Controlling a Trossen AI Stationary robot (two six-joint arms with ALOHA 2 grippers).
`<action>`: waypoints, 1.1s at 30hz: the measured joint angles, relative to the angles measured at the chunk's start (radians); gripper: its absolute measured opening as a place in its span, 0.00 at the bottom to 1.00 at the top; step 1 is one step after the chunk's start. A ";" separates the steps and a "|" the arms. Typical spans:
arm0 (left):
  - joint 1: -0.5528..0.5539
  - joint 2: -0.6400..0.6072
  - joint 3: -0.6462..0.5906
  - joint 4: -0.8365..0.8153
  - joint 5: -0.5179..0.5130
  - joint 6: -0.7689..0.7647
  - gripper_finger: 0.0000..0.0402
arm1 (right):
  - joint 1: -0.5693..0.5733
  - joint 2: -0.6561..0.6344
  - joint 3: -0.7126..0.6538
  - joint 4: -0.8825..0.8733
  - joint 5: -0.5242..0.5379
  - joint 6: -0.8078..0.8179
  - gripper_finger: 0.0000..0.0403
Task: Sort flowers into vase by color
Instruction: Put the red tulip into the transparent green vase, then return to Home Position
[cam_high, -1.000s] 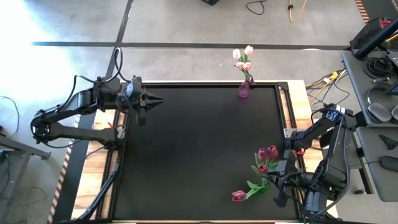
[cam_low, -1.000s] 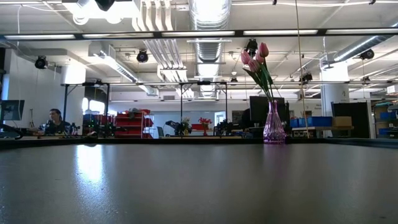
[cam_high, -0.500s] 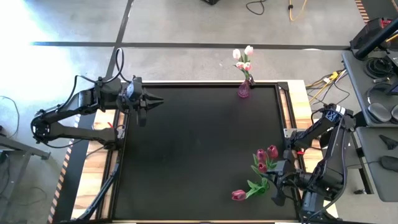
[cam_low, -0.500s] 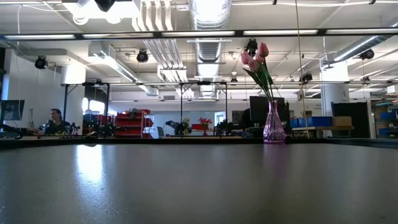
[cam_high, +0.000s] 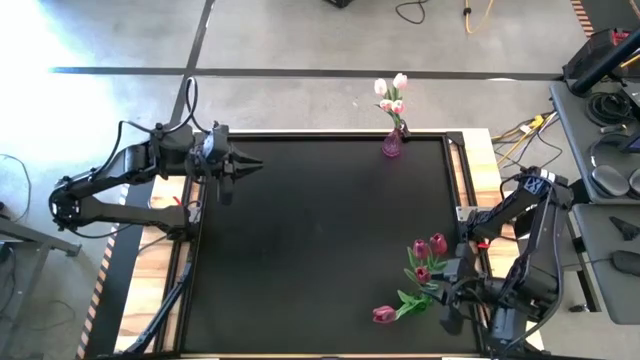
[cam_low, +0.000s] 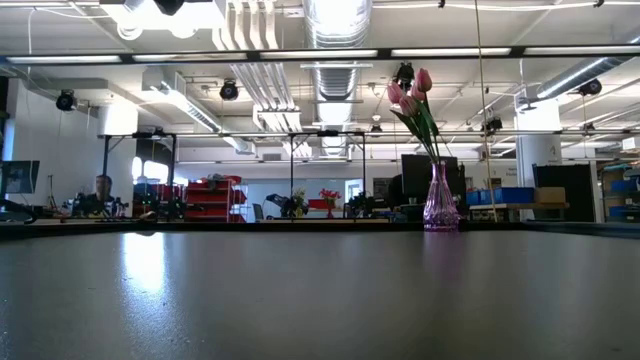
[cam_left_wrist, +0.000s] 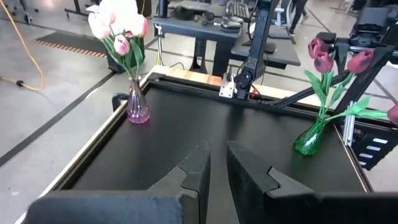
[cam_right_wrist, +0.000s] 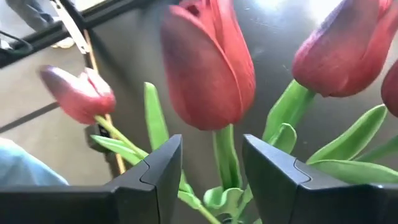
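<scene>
A pink glass vase (cam_high: 392, 144) with pale pink tulips (cam_high: 390, 92) stands at the table's far edge, right of centre; the low view also shows this vase (cam_low: 440, 200). A green vase (cam_left_wrist: 309, 140) holding dark magenta tulips (cam_high: 428, 254) stands near the right front corner. One dark tulip head (cam_high: 383, 314) leans out low toward the near edge. My right gripper (cam_right_wrist: 211, 148) is open right at this bunch, a finger on each side of one tulip's stem (cam_right_wrist: 227, 158) without touching it. My left gripper (cam_left_wrist: 214, 165) hovers shut and empty at the far left.
The black table top (cam_high: 310, 240) lies bare between the two vases. A raised frame rims it, with wooden strips along the left side (cam_high: 150, 300) and the right side (cam_high: 478, 180). Desks, cables and a seated person (cam_low: 100, 195) lie beyond the table.
</scene>
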 joint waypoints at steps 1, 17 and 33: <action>0.000 0.000 0.005 0.000 0.000 0.002 0.10 | 0.000 0.000 0.013 0.000 -0.002 -0.001 0.40; 0.018 0.058 0.085 0.000 0.144 0.081 0.10 | -0.012 0.000 0.345 0.027 0.003 -0.249 0.13; 0.056 0.048 -0.031 0.182 0.226 0.122 0.09 | -0.415 -0.044 0.408 0.043 -0.111 -0.846 0.02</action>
